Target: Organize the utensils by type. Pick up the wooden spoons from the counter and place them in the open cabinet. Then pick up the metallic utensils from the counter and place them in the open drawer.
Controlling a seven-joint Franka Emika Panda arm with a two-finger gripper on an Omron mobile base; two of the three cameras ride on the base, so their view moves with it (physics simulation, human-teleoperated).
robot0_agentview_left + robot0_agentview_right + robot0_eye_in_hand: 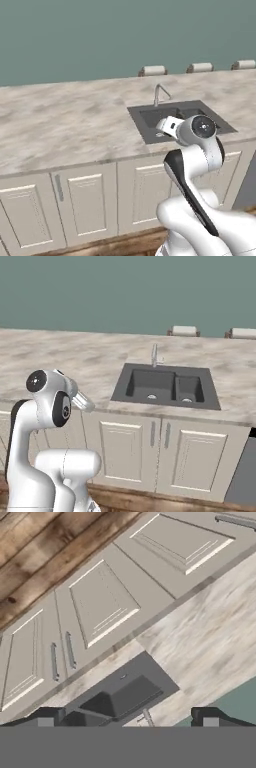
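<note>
Folded close over my own base, my arm bends at the elbow with the wrist tipped toward the counter (65,125) — my pincer (127,716) spread wide, gripping nothing. Beyond my fingertips (46,716) lies the dark sink (117,694) with its faucet (160,92), grey cabinet fronts (100,602) past it — no spoons visible.

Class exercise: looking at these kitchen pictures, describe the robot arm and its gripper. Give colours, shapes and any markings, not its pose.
The arm is glossy white with rounded, tubular links and dark, almost black bands along the joints. A round dark grey cap with a small centre mark closes one joint. The gripper ends in two small dark blocky fingertips, each with a pale grey square patch. No cables show.
</note>
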